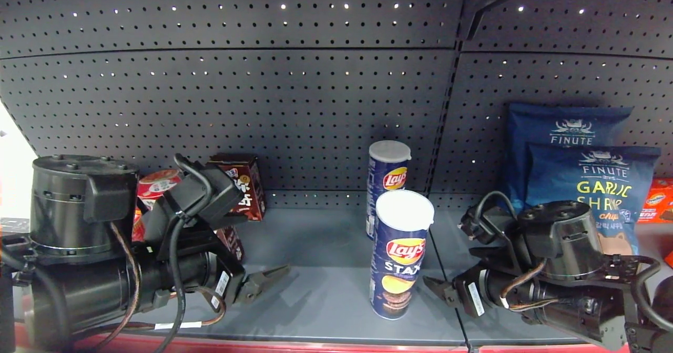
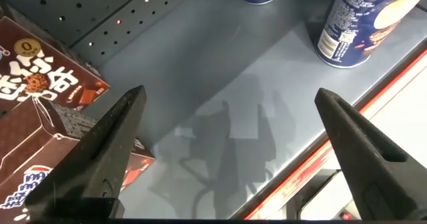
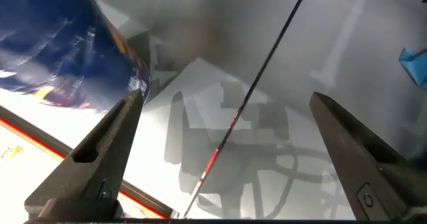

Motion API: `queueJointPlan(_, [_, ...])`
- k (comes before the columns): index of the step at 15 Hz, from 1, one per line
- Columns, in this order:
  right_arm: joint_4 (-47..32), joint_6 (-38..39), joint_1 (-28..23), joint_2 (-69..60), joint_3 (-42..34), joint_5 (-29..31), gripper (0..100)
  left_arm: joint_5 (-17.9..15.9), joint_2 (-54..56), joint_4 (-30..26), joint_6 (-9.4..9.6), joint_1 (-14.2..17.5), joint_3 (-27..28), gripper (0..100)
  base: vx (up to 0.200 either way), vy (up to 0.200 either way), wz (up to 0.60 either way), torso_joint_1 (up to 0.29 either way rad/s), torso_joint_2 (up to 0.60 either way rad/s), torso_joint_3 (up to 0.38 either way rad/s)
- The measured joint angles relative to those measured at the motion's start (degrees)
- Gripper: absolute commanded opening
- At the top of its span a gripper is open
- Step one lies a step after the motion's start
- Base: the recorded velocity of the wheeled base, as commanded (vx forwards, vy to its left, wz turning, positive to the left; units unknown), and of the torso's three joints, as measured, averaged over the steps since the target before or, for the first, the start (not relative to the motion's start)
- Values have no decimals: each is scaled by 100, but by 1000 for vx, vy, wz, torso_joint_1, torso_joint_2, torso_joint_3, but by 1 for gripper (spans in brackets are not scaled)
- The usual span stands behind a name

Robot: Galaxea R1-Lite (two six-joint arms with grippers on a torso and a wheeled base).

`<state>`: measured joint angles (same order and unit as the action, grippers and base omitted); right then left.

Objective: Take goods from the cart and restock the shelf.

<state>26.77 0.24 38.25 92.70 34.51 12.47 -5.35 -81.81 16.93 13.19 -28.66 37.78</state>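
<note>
Both grippers open and empty, low over the dark grey metal shelf (image 1: 320,269), either side of the front chip can.
Left gripper (image 1: 268,279) (image 2: 230,94) spread wide near the shelf's front edge, apart from the can. Right gripper (image 1: 439,287) (image 3: 227,97) spread too, just beside it, not touching. The front blue cylindrical chip can with white lid (image 1: 400,255) (image 2: 357,24) (image 3: 67,57) stands upright near the front edge; the second blue can (image 1: 387,184) is just behind it. Brown chocolate boxes (image 1: 244,184) (image 2: 40,77) at the left end, blue snack bags (image 1: 589,179) at the right against the back panel.
</note>
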Motion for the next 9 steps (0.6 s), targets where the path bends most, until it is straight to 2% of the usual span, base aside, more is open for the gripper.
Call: queueJointPlan(9, [79, -29, 30, 210, 156, -24, 100, -1, -18, 9, 0, 9, 15, 100, 0, 0, 0, 0, 0, 0])
